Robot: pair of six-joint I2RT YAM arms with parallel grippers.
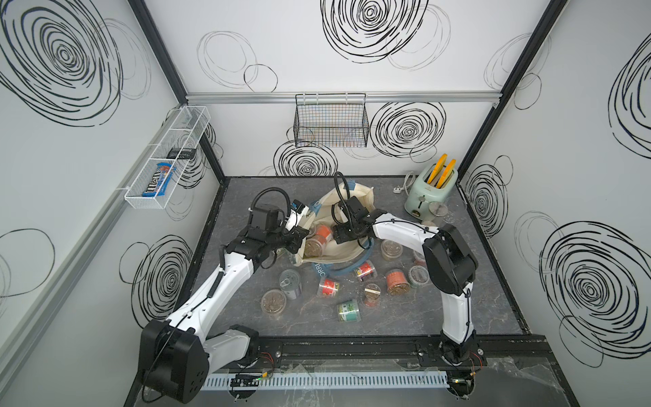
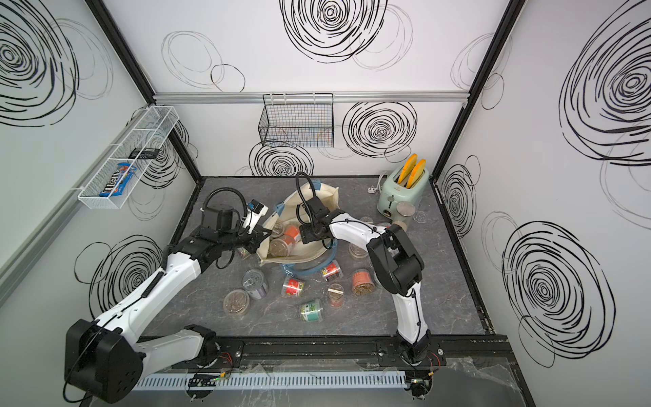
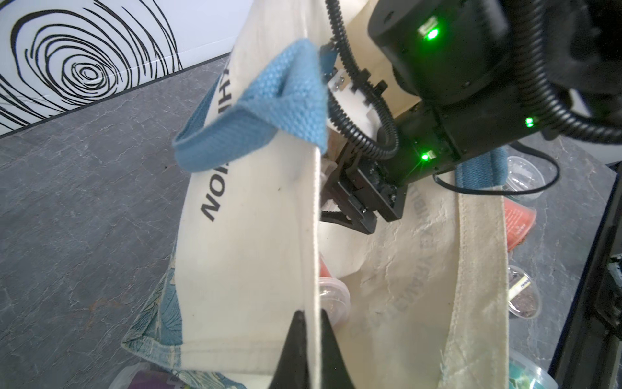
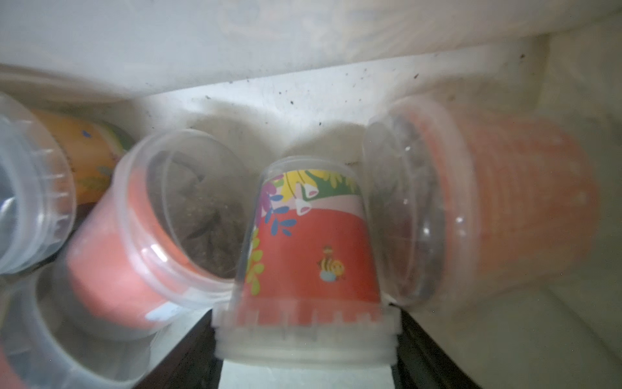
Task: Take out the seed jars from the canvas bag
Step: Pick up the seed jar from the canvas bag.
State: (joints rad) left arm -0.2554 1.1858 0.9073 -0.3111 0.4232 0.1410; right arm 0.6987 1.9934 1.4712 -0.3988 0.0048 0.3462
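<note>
Grey bench, and the bag lies at its middle, mouth open, jars inside and scattered in front. Left hand pinches the bag's rim tight. Right hand is inside, jaws wide either side of a red jar; gripping or not, we can't tell.

Cream canvas bag lies open, some seed jars inside, others scattered just outside.

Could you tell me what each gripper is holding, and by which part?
The left gripper pinches the canvas bag by its open rim. The right gripper straddles the lid end of a red-labelled seed jar inside; a closed grip cannot be told.
</note>
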